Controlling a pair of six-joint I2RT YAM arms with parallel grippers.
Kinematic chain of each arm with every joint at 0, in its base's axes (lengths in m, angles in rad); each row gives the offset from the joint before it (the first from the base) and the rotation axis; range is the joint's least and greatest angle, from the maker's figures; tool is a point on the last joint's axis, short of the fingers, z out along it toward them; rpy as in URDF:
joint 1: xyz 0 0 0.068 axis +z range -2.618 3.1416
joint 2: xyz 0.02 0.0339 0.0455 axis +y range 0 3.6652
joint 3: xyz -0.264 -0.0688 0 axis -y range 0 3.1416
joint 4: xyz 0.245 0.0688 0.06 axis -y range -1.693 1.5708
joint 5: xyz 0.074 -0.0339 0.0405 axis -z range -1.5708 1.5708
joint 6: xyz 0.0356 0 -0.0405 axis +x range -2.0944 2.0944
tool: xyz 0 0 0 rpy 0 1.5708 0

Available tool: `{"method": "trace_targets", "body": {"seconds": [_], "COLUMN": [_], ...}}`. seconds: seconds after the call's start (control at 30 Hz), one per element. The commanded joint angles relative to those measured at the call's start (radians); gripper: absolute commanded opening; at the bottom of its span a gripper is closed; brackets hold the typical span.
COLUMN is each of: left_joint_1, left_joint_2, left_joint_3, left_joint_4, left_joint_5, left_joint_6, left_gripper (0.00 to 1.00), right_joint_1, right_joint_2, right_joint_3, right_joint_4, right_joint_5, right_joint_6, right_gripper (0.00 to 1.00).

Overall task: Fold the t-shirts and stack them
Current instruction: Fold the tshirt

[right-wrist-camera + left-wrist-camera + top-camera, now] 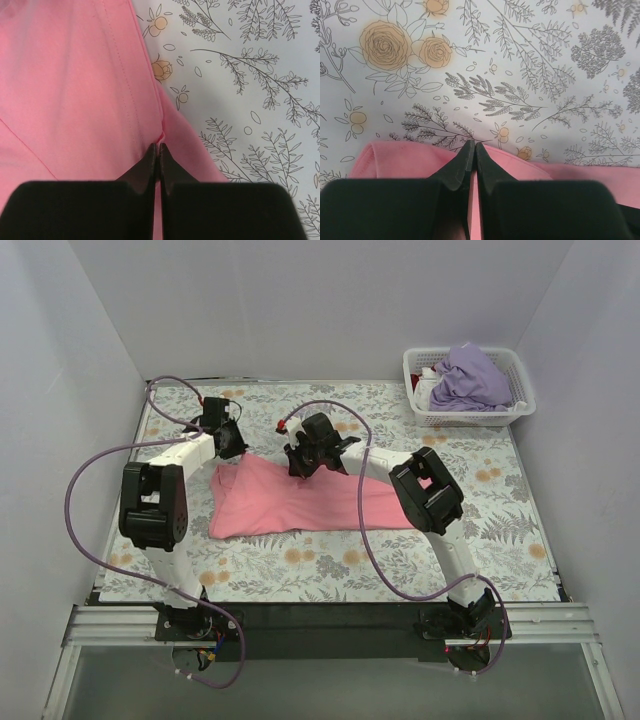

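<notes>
The salmon pink t-shirt [290, 502] lies partly spread on the floral tablecloth, mid-table. My left gripper [230, 443] is at its far left corner. In the left wrist view the gripper [472, 146] is shut at the shirt's far edge, with pink cloth [395, 160] under and between the fingers. My right gripper [303, 462] is at the far edge near the middle. In the right wrist view it [158, 146] is shut, pinching a small fold of the pink cloth [75, 75]. The lavender purple t-shirt [470, 378] lies crumpled in the basket.
The white lattice basket [515, 365] stands at the far right corner and also holds a bit of white cloth. The floral tablecloth [330, 565] covers the table. White walls close in the left, back and right sides. Purple cables loop over both arms.
</notes>
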Motion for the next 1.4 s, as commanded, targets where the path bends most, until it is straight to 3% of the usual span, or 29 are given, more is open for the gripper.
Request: {"method": "trace_targets", "body": {"seconds": [0.0,0.37,1.13,1.37], "left_joint_1": [0.005,0.005,0.003,0.003], "left_joint_2": [-0.078,-0.145,-0.332,-0.358], "left_joint_3": [-0.019,-0.105,-0.338,-0.376], "left_joint_4": [0.042,0.053,0.091,0.09], "left_joint_5": [-0.008,0.015,-0.004,-0.001], "left_joint_6": [0.015,-0.008,-0.032,-0.051], "left_gripper": [0.0,0.0,0.0,0.12], "right_joint_1": [0.008,0.05,0.103,0.107], "right_joint_2": [-0.076,-0.142,-0.241,-0.241], "right_joint_3": [0.048,0.026,-0.143,-0.17], "right_joint_4": [-0.039,-0.08,-0.111,-0.111], "right_joint_5": [0.02,0.068,-0.024,-0.095], "right_joint_6": [-0.048,-0.096,-0.091,-0.088], "right_gripper": [0.04,0.04,0.03,0.09]}}
